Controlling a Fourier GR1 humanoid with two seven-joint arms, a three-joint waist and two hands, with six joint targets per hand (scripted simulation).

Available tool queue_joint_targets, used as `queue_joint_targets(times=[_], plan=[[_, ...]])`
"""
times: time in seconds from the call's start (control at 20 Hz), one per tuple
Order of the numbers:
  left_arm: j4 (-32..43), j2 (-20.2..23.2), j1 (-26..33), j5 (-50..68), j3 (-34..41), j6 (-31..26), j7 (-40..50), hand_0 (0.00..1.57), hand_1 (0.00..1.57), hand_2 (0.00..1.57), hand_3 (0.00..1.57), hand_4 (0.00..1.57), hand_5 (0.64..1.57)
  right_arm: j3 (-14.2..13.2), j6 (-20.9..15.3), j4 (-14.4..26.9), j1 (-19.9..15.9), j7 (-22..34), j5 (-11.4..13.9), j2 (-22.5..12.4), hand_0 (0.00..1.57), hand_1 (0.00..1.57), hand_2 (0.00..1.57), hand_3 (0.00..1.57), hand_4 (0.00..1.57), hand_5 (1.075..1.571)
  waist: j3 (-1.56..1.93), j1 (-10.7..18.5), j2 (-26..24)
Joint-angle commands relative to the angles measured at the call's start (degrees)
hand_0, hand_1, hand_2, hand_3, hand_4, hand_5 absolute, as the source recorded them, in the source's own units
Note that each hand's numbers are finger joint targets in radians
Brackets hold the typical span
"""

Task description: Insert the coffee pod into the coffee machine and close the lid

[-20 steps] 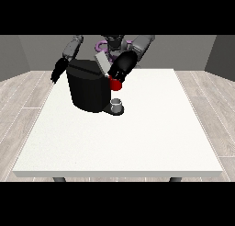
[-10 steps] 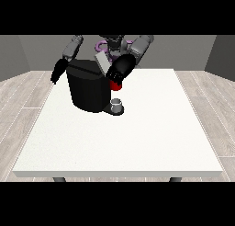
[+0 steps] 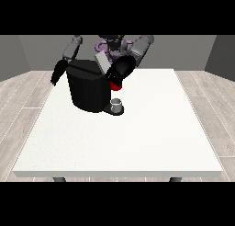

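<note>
Upper centre of frame: one black coffee machine (image 3: pixel 89 89) on the white table (image 3: pixel 137 138), one grey cup (image 3: pixel 116 104) at its base. One red thing at the machine (image 3: pixel 116 86). Two hands: hand at the view's right (image 3: pixel 120 70) on the machine top, hand at the view's left (image 3: pixel 57 73) hanging beside it; finger positions can't be told.

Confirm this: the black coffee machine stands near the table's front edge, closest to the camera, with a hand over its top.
Not quite. In the front view the coffee machine stands near the table's far edge, by the robot. The hand at the view's right is indeed over its top.
</note>
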Motion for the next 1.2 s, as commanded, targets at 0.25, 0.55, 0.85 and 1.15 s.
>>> queue_joint_targets(times=[0.25, 0.55, 0.85, 1.15], plan=[[-0.6, 1.1, 0.5, -3.4, -1.2, 4.9, -0.9, 0.51, 0.51, 0.78, 0.6, 0.0, 1.571, -2.3, 0.3, 0.9, -0.7, -1.3, -0.7, -2.1, 0.0, 0.0, 0.0, 0.0, 0.21, 1.571, -0.06, 0.3, 1.6], [0.8, 3.3, -1.1, -4.6, -1.1, 3.7, -1.3, 0.0, 0.0, 0.57, 0.47, 0.0, 1.571, 0.2, -2.4, 0.7, -0.4, -0.4, 1.6, 1.0, 0.0, 0.0, 0.0, 0.0, 0.0, 1.571, -0.08, 0.6, 1.6], [1.4, 1.6, 0.5, -3.7, 0.2, 4.6, -0.6, 0.0, 0.0, 0.36, 0.25, 0.0, 1.571, -0.5, -1.0, 1.0, 0.8, -2.3, -0.4, 1.4, 0.0, 0.0, 0.0, 0.0, 0.14, 1.571, -0.08, 0.7, 0.3], [0.2, -3.7, 5.7, -2.5, -1.1, -0.4, 2.7, 0.0, 0.0, 0.0, 0.0, 0.0, 1.571, -3.9, 4.1, 5.9, 6.8, -2.3, -4.0, -2.4, 0.0, 0.0, 0.0, 0.0, 0.0, 1.571, -0.04, 5.5, -11.3]])
